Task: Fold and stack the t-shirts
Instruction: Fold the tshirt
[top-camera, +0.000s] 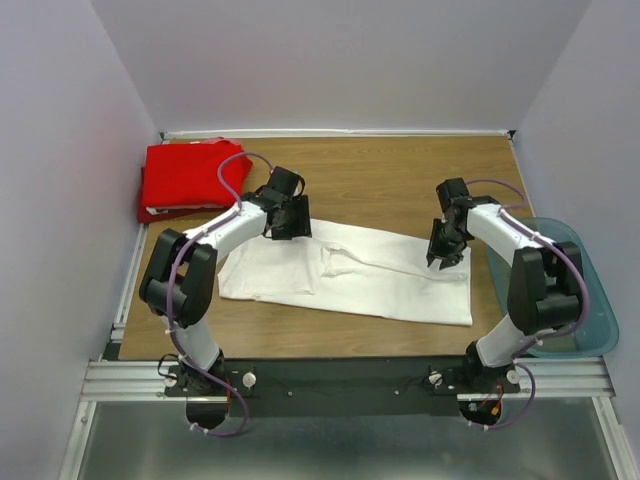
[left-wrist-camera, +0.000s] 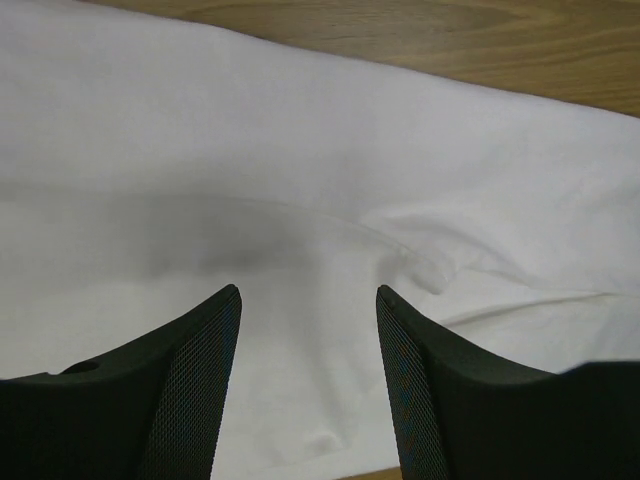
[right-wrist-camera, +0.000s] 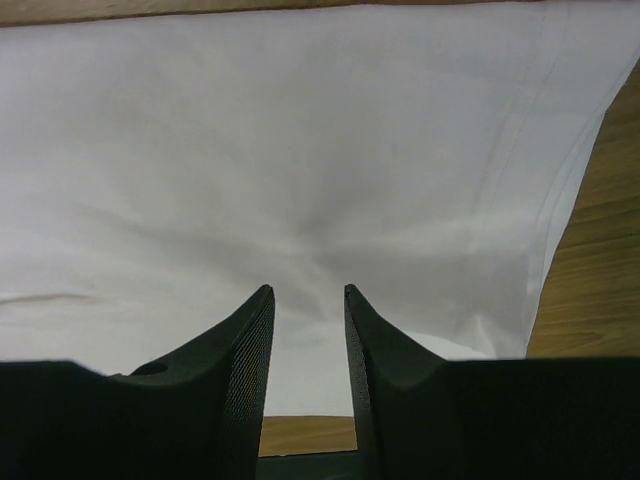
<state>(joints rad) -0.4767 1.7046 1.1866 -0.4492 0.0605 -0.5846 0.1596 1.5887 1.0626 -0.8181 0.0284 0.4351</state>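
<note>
A white t-shirt (top-camera: 350, 272) lies folded lengthwise into a long strip across the middle of the table; its print is hidden. A folded red t-shirt (top-camera: 190, 175) rests at the far left corner. My left gripper (top-camera: 291, 228) hovers over the strip's far left edge, open and empty; its wrist view shows white cloth (left-wrist-camera: 320, 180) with a crease between the spread fingers (left-wrist-camera: 205, 370). My right gripper (top-camera: 443, 257) hovers over the strip's far right part, open and empty, with white cloth (right-wrist-camera: 300, 150) and its hemmed edge below the fingers (right-wrist-camera: 250, 360).
A translucent blue-tinted plastic tub (top-camera: 580, 300) sits at the table's right edge beside the right arm. White walls close in the back and sides. Bare wood (top-camera: 380, 180) lies behind the white shirt. The metal rail (top-camera: 350, 375) runs along the near edge.
</note>
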